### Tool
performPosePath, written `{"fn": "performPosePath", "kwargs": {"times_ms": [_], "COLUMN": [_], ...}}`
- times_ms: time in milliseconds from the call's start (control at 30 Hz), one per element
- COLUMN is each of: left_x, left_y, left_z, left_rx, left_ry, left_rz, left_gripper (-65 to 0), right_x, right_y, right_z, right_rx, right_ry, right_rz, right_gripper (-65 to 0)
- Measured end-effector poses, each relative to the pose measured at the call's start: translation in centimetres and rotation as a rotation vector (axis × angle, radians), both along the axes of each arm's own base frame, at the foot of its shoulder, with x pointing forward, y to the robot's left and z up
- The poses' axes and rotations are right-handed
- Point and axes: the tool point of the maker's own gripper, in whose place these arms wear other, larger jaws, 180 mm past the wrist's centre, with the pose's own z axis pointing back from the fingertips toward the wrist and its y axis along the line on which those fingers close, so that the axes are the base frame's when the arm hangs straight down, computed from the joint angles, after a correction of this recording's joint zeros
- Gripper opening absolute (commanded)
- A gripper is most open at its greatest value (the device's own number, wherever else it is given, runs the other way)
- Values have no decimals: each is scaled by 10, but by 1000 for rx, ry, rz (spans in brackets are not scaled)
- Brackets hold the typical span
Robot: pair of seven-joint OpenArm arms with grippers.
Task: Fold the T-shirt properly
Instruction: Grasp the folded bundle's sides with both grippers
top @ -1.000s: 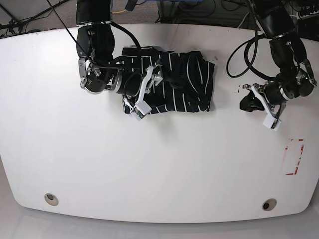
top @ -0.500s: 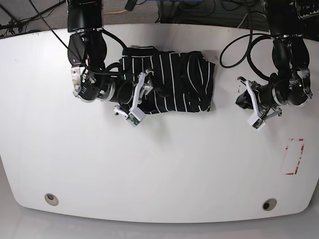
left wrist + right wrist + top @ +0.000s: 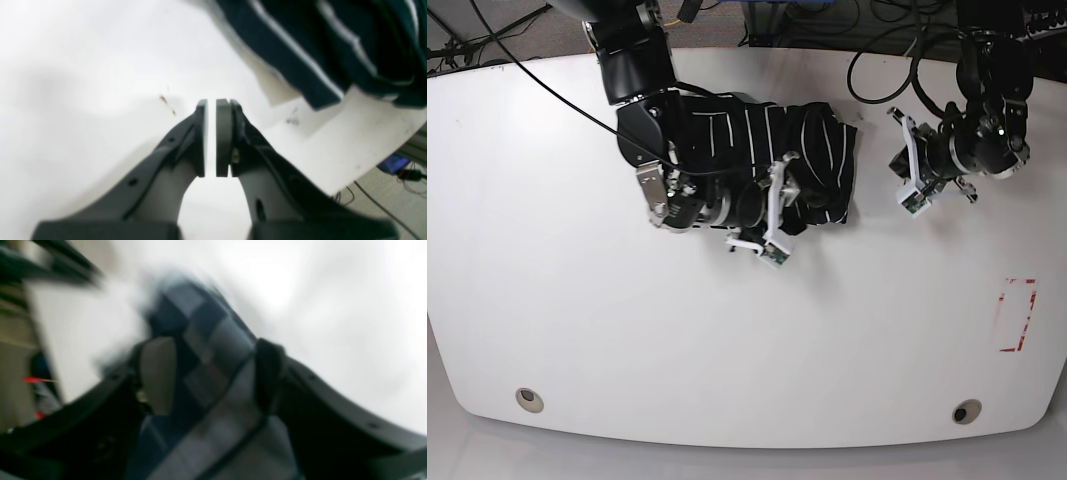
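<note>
White table (image 3: 727, 340); wrist-only detail: T-shirt (image 3: 200, 340) between right claw (image 3: 213, 373) pads.

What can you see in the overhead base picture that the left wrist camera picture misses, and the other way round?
Only the base view shows both arms, the whole bunched T-shirt near the table's far edge, the right hand reaching over its front edge, and a red outline on the table. Only the left wrist view shows the left hand up close: its two pads nearly touch and nothing is between them. Both show the white table and part of the striped shirt, with the left hand off to one side of it.
</note>
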Motion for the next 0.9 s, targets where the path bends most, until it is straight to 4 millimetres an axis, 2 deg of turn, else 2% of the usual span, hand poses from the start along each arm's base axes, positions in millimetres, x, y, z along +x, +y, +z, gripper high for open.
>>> {"fn": "performPosePath", "kwargs": {"times_ms": [67,133,200,300,500,600,700,800,900], "left_x": [-15,-21,-18,-10,-17,-18,-13,-10,-12], "left_y": [-2,0,1,-1,-6,-24,-46,-62,-77], "left_z": [-2,-6,-4,3,-3,-5,-2,2,1], "left_rx": [-1,10,12,-6,0,-17,-59,-96,-117], "left_ry": [14,29,20,-16,9,16,1,-14,-9], "left_rz": [-23,-26,-26,-27,-48,-100,-128,-146,-172], "left_gripper": [-626,-626,-626,-626,-626,-626,-626,-626,-626], "right_x": [-3,3,13,28,48,56,70,75,71], "right_y": [19,17,5,0,4,-4,-24,-47,-70], "right_z": [-2,-15,-37,-42,-25,-6,13,23,24], "right_rx": [51,35,-29,-10,-4,-17,-19,-53,-85], "right_ry": [3,19,46,53,10,-38,-84,-117,-133], "right_rz": [34,23,-6,-35,-34,-36,-90,-130,-162], "right_gripper": [-376,-382,-384,-382,-382,-380,-380,-380,-380]}}
